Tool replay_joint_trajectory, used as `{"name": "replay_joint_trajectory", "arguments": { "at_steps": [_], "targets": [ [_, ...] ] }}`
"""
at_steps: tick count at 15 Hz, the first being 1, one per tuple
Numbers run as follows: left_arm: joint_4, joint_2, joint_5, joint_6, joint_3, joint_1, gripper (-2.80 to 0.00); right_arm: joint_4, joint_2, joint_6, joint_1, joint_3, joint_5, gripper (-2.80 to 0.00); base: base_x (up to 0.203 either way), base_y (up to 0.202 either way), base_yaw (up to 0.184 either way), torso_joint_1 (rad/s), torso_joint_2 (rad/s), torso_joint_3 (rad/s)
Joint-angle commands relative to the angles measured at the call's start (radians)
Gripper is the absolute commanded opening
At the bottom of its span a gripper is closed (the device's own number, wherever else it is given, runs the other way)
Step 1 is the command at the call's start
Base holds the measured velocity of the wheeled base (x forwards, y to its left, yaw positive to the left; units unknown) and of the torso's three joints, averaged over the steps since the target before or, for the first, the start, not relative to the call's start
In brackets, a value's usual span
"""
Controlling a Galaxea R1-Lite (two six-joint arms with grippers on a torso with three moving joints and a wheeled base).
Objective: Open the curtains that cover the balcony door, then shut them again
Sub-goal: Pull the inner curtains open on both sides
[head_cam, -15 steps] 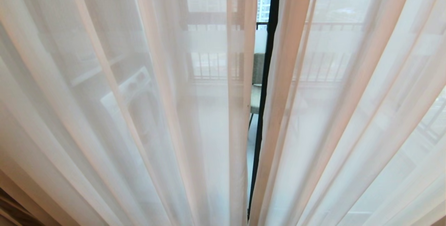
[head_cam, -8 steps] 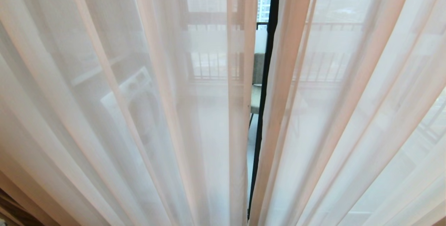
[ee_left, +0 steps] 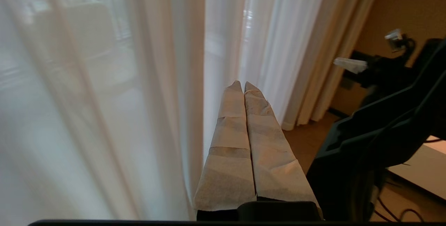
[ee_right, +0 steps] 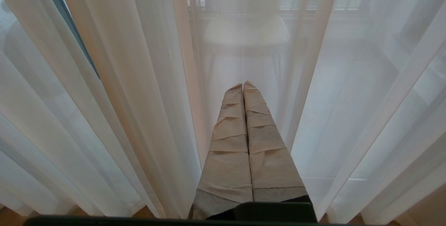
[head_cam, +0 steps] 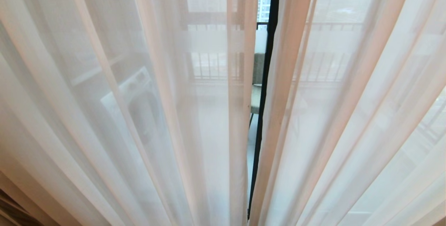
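Thin white sheer curtains fill the head view as a left panel and a right panel. A narrow gap between them shows the dark frame of the balcony door. Neither gripper is in the head view. My left gripper is shut and empty, its tape-wrapped fingers pointing at the sheer curtain, close to it but apart. Heavy cream drapes hang beyond. My right gripper is shut and empty too, just in front of sheer folds, with a chair behind them.
Through the gap and the sheers I see a grey chair, a white appliance and balcony railing bars. In the left wrist view the robot's dark body stands close by, over brown floor.
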Motion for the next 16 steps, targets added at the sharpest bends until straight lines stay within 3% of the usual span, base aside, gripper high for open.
{"name": "replay_joint_trajectory", "arguments": {
  "at_steps": [1, 4, 7, 10, 16],
  "targets": [
    [-0.002, 0.178, -0.030, -0.004, -0.092, -0.085, -2.80, 0.000, 0.002, 0.000, 0.000, 0.000, 0.000, -2.80, 0.000, 0.000, 0.000, 0.000, 0.00, 0.000],
    [-0.004, 0.347, 0.010, -0.012, -0.224, -0.243, -2.80, 0.000, 0.002, 0.000, 0.000, 0.000, 0.000, -2.80, 0.000, 0.000, 0.000, 0.000, 0.00, 0.000],
    [-0.005, 0.509, 0.182, -0.013, -0.374, -0.385, -2.80, 0.000, 0.002, 0.000, 0.000, 0.000, 0.000, -2.80, 0.000, 0.000, 0.000, 0.000, 0.00, 0.000],
    [-0.005, 0.620, 0.449, -0.010, -0.492, -0.501, -2.80, 0.000, 0.002, 0.000, 0.000, 0.000, 0.000, -2.80, 0.000, 0.000, 0.000, 0.000, 0.00, 0.000],
    [-0.006, 0.827, 1.135, 0.067, -0.716, -0.696, -2.80, 0.000, 0.002, 0.000, 0.000, 0.000, 0.000, -2.80, 0.000, 0.000, 0.000, 0.000, 0.00, 0.000]
  ]
}}
